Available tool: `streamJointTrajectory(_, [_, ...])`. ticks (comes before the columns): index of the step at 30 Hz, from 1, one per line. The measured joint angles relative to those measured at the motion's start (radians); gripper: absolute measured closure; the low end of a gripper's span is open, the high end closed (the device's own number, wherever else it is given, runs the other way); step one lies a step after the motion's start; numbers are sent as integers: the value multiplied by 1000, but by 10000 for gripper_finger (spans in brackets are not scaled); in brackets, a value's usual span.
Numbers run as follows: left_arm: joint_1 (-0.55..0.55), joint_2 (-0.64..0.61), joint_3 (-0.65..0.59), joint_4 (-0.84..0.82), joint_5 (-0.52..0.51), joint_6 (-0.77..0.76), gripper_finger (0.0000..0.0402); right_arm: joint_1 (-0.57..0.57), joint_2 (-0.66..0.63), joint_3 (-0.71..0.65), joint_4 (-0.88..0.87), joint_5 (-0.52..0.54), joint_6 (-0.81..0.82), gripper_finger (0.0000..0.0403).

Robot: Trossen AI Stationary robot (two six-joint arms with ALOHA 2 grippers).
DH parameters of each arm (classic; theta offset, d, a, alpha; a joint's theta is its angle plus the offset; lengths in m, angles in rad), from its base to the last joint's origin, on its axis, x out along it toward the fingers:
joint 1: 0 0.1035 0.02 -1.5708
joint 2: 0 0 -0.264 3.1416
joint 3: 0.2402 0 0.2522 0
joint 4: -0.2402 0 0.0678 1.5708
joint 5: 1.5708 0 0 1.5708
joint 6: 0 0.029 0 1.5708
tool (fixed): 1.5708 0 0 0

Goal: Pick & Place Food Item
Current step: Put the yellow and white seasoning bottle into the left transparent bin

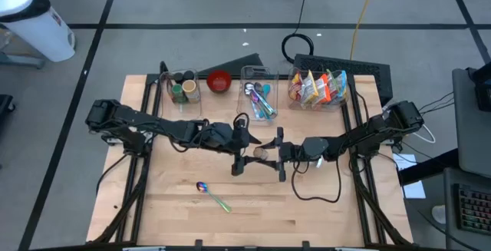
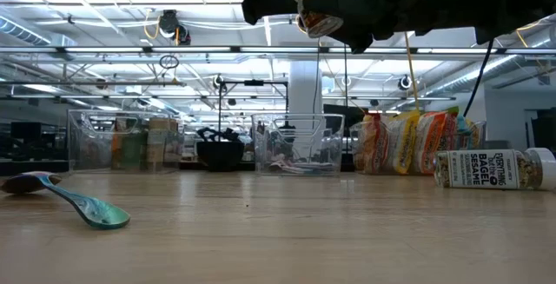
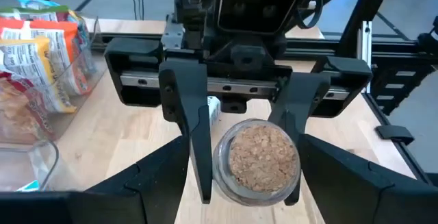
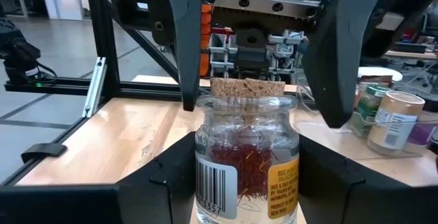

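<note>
- The fingers of the right gripper are partly closed and press on both sides of the glass jar, so this gripper has the hold.
- The fingers of the left gripper stand wide on either side of the cork, with a gap at each side. They grip nothing.
- The jar hangs in the air between the two grippers, over the middle of the table. This looks like a handover from right to left.
- To do it well, I think the left fingers should close on the glass below the cork, because a cork can pull out. The right gripper should let go only once that grip is firm.
- The right wrist view alone shows the red threads inside the jar, its barcode label, and the gaps beside the cork.
- The left wrist view looks onto the cork's face and shows the right fingers touching the glass.
- The low view shows how high the jar is lifted, and a seasoning bottle lying on its side.
- The high view shows the spoon nearer the front edge, well apart from the grippers, and the bin of packets at the back.
</note>
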Motion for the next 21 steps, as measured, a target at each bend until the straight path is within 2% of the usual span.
streamJointTrajectory(5, [10,0,0,-2,24,-8,121,0,0,0,0,0,4,219])
streamJointTrajectory(10, [10,0,0,-16,16,-3,121,-1,0,0,10,6,12,219])
streamJointTrajectory(14, [6,0,0,-15,8,1,121,-7,-1,1,33,50,20,219])
streamJointTrajectory(21, [6,1,0,-6,9,6,122,-8,-1,1,37,50,20,219])
